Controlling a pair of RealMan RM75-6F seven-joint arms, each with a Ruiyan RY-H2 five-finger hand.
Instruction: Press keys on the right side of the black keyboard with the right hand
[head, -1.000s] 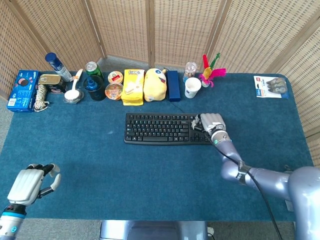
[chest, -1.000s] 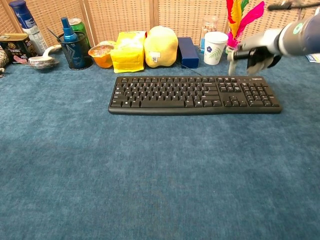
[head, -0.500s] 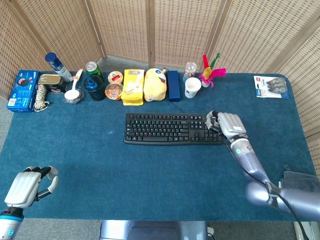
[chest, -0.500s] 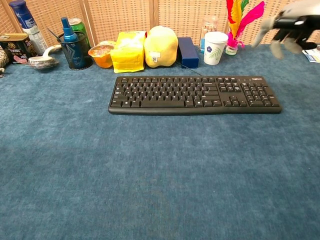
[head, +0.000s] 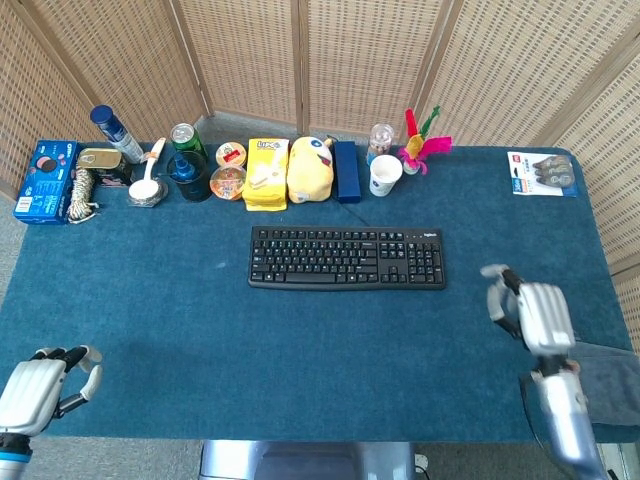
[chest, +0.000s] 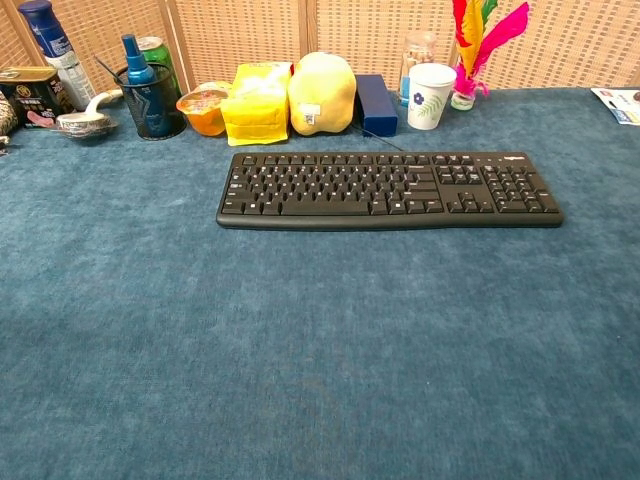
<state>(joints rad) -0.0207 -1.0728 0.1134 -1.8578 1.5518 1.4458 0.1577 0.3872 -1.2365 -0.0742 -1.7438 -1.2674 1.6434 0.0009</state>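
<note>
The black keyboard (head: 347, 258) lies flat in the middle of the blue table, also in the chest view as the keyboard (chest: 388, 188), with nothing on its keys. My right hand (head: 530, 315) hovers to the right of and nearer than the keyboard, well apart from it, back of the hand up, fingers apart and holding nothing. My left hand (head: 35, 385) sits at the near left corner, empty, with its fingers curled. Neither hand shows in the chest view.
Along the far edge stand a spray can (head: 115, 131), tins, a dark cup (chest: 147, 101), yellow packets (head: 266, 172), a blue box (head: 347, 170), a paper cup (head: 384, 174) and pink feathers (chest: 478, 35). A packet (head: 543, 173) lies far right.
My right hand has left the keyboard's right end and drawn back toward the near right edge, out of the chest view. The left hand has shifted slightly at the near left.
</note>
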